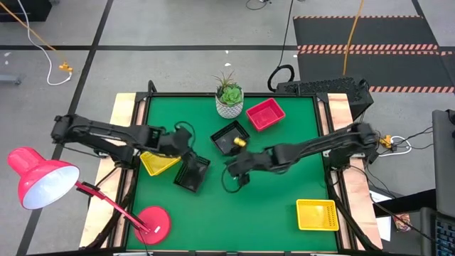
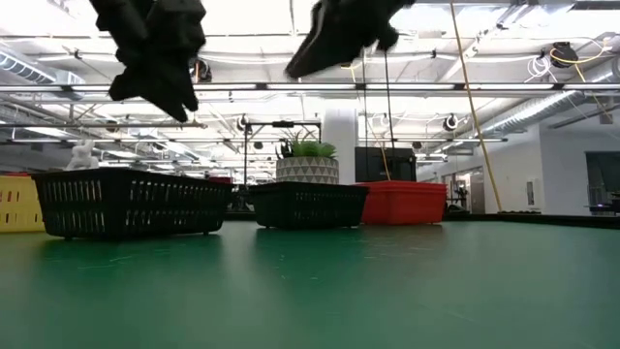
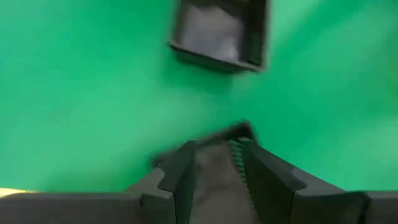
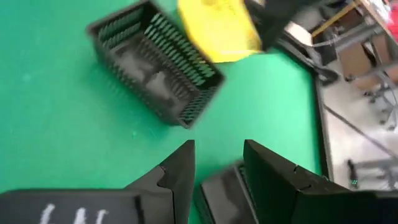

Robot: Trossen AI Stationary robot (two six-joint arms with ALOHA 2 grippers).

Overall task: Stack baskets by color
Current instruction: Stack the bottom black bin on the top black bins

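A black basket (image 1: 192,173) sits flat on the green table at centre left, also visible in the right wrist view (image 4: 155,68) and the low view (image 2: 131,204). A second black basket (image 1: 230,136) lies farther back (image 3: 221,31). A red basket (image 1: 265,114) stands at the far right of centre. One yellow basket (image 1: 160,162) lies partly under my left arm, another yellow basket (image 1: 317,214) at the near right. My left gripper (image 1: 186,151) hangs open above the nearer black basket (image 3: 217,146). My right gripper (image 1: 231,167) hangs open to that basket's right, high over the table (image 4: 217,146).
A white plant pot (image 1: 229,99) stands at the far edge, just behind the farther black basket. A red lamp (image 1: 43,181) leans over the near left corner, its round base (image 1: 153,222) on the table's near edge. Bare green mat (image 1: 263,206) lies at the near centre.
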